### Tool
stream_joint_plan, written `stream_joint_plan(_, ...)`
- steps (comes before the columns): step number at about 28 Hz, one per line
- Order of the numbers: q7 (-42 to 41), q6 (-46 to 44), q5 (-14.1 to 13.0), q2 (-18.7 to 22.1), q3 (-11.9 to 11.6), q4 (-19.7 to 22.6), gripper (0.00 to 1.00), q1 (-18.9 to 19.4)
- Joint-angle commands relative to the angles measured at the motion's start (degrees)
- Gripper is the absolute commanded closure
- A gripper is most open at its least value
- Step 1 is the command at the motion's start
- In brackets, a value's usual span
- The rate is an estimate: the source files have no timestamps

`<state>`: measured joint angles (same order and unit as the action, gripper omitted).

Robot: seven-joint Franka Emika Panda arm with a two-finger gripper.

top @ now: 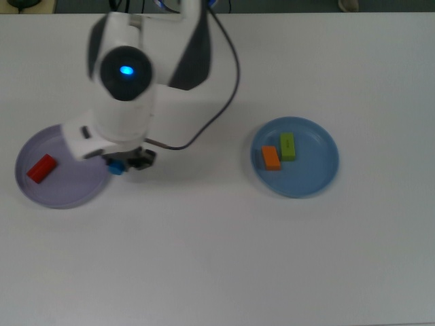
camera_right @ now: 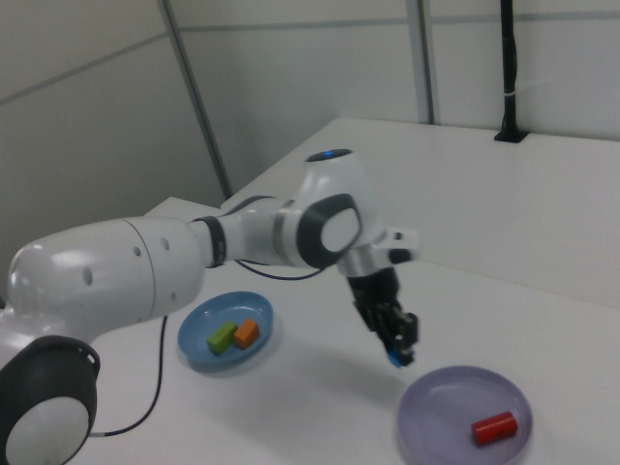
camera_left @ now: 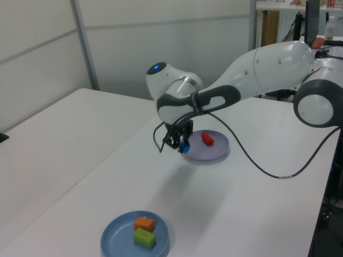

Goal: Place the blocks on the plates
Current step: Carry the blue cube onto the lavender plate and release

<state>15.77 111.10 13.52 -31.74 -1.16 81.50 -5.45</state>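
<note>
Carry step, last block. Gripper (camera_left: 183, 145) has the blue block (camera_left: 185, 148) pinched between its fingers and lifted clear of the white table (top: 217, 258); in the right view the block (camera_right: 396, 359) hangs at the fingertips with nothing under it but air.

Position: in the top view the gripper (top: 126, 163) sits right at the lavender plate (top: 41, 193), at the rim on the top view's right. Block (top: 117, 167) reads as just over or just outside that rim, can't tell which from above. In the right view the plate (camera_right: 436, 412) is below the block and a bit toward the right view's right, so I'd judge it not yet over the plate's flat.

Other blocks are done: red block (top: 41, 168) lies in the lavender plate, well past the gripper toward the top view's left. Orange block (top: 270, 157) and green block (top: 288, 147) lie side by side in the blue plate (top: 319, 176), well apart from the gripper on its other side.

Next move, as I see it: travel a little further in over the lavender plate, toward the red block but stopping short of it, lower until the block is near the plate floor, then open. Risk: releasing too early puts it on the rim and it rolls off onto the table.
</note>
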Motion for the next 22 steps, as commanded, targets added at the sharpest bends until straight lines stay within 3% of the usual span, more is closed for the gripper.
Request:
stream_joint_plan(1,-4.4,4.0,-1.1,-0.2,-0.1,0.9,1.00,-4.6)
stream_joint_plan(5,-6.8,6.2,-0.5,-2.0,-0.1,1.2,1.00,-5.8)
stream_joint_plan(7,-7.4,6.3,0.0,-2.4,-0.1,1.3,0.82,-5.8)
stream_joint_plan(9,-7.8,6.3,0.4,-2.5,-0.1,1.5,0.73,-6.0)
stream_joint_plan(11,-7.8,6.3,0.1,-2.4,-0.1,1.7,0.49,-6.1)
stream_joint_plan(13,-7.9,6.2,-0.2,-2.4,-0.1,1.7,0.33,-6.1)
stream_joint_plan(14,-7.9,6.2,-0.5,-2.3,-0.1,1.6,0.18,-6.1)
stream_joint_plan(16,-7.8,6.2,-0.6,-2.0,-0.1,1.6,0.00,-6.5)
stream_joint_plan(22,-7.7,6.1,-1.8,-0.1,0.0,1.3,0.00,-6.7)
